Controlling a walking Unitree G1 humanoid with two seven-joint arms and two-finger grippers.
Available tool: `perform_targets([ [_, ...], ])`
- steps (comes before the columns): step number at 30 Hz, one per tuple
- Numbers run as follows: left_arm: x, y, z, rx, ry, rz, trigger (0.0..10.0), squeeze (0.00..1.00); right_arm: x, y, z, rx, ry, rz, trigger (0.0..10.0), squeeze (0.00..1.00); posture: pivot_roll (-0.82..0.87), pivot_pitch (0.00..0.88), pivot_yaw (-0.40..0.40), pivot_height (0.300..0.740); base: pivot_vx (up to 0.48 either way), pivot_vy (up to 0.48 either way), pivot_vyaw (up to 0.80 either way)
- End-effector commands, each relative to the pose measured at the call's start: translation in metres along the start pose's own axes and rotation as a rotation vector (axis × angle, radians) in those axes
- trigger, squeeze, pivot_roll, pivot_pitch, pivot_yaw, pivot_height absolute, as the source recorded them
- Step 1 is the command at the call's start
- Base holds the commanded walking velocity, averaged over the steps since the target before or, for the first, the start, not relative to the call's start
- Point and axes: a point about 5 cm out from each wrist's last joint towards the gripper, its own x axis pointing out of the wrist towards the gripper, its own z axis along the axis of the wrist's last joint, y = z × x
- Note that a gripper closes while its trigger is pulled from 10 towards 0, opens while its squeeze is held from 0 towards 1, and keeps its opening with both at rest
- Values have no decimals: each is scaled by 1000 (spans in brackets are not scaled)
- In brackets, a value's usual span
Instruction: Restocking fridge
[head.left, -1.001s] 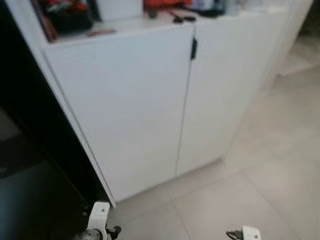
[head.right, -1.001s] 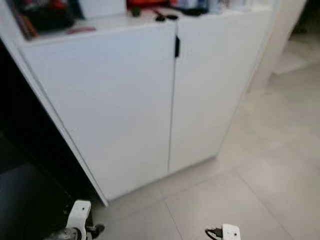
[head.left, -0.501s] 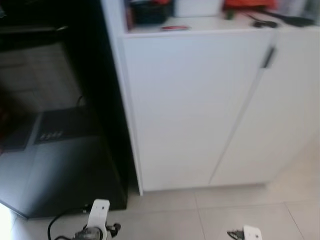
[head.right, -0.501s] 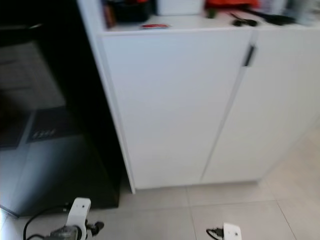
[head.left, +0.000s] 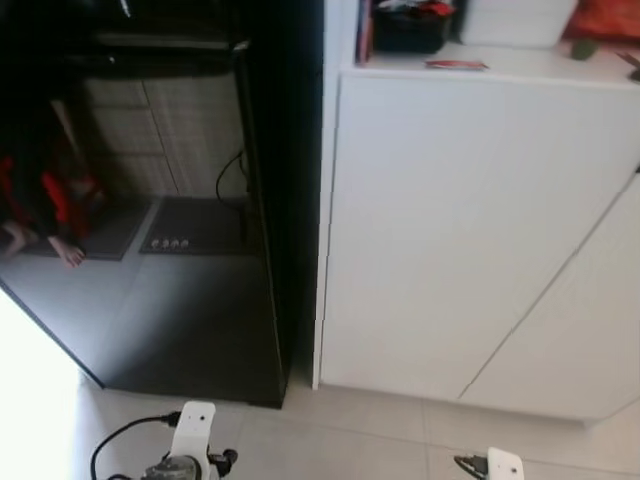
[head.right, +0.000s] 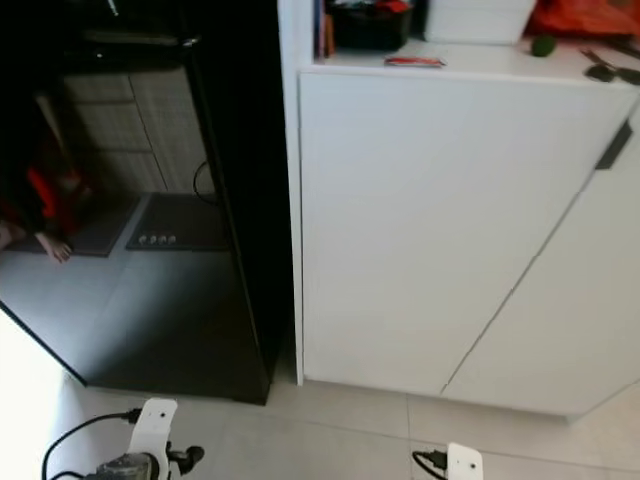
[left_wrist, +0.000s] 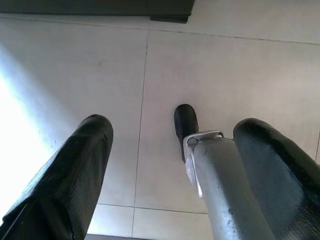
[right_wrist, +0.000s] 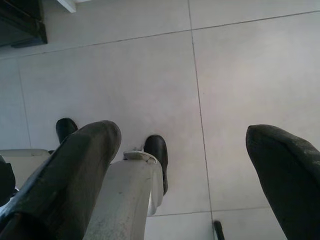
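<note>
The fridge (head.left: 180, 250) stands tall, black and glossy, mirror-smooth, its door closed, just left of a matte white cabinet (head.left: 450, 230). Both grippers, left (left_wrist: 170, 165) and right (right_wrist: 185, 165), hang with fingers spread over pale floor tiles (right_wrist: 125, 75).

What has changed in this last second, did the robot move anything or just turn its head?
Nothing was moved or grasped. The robot's view swung to its left: the tall glossy black fridge has come into sight, while the white two-door cabinet slid toward the right. The left claw and right claw stay open, hanging low over the pale tiled floor, holding nothing.
</note>
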Motion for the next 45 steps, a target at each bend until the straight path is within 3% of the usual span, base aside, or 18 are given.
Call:
perform_targets([
  [1,0,0,0,0,7,5,10000,0,0,-2,-1,12,-2,-5,10000,0,-17,0,-36,740,0,424,0],
  [28,0,-1,-2,18,21,-4,10000,0,-1,-2,-1,36,-25,4,10000,0,-9,0,-36,740,0,411,0],
  [45,0,-2,-1,-3,19,-3,10000,0,-1,-3,1,-11,-18,12,10000,0,-3,0,-52,740,0,387,0],
])
